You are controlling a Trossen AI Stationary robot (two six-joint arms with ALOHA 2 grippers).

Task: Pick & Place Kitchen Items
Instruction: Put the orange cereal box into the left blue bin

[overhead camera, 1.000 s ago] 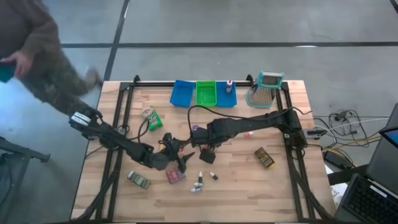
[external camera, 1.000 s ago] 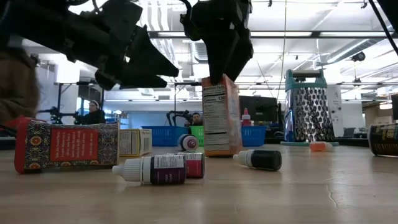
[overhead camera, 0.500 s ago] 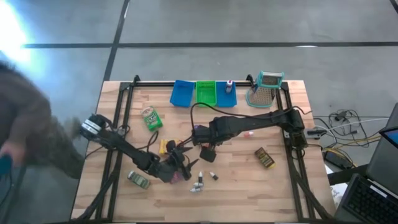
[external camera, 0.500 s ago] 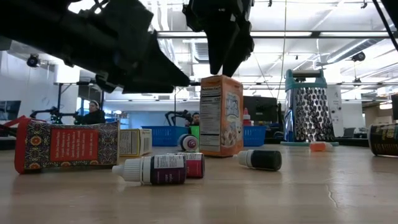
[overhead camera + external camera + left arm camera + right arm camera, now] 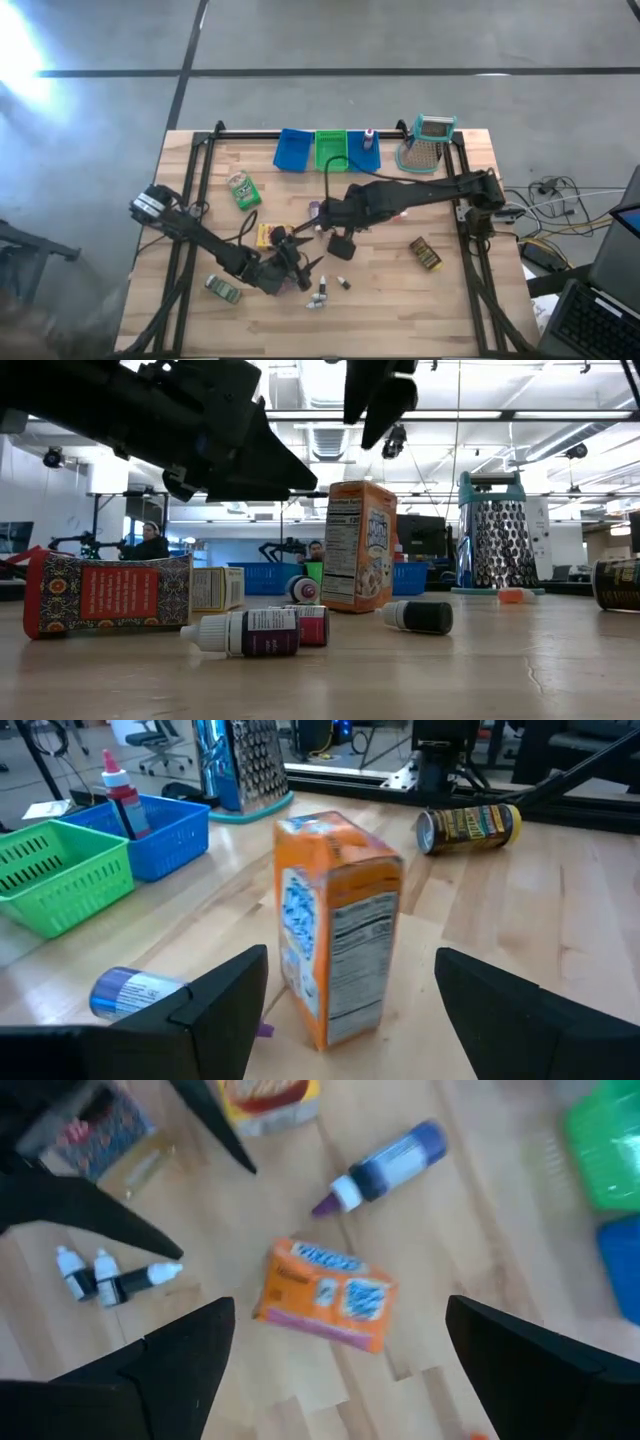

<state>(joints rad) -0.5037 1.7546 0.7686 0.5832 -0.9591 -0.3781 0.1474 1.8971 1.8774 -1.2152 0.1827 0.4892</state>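
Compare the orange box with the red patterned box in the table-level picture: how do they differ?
The orange box stands upright; the red patterned box lies on its long side. The orange box sits farther back, near the middle; the red patterned box sits nearer, at the left. Both rest on the wooden table.

Bins and a grater at the back of a wooden table, in a workshop.

A light wooden table with a black frame stands on a grey floor. Along its far edge sit a blue bin, a green bin just beside it, and a second blue bin touching the green one. Further right stands a metal grater with a teal handle, upright. Cables trail off the table's right side. A seated person shows far off in the room behind.
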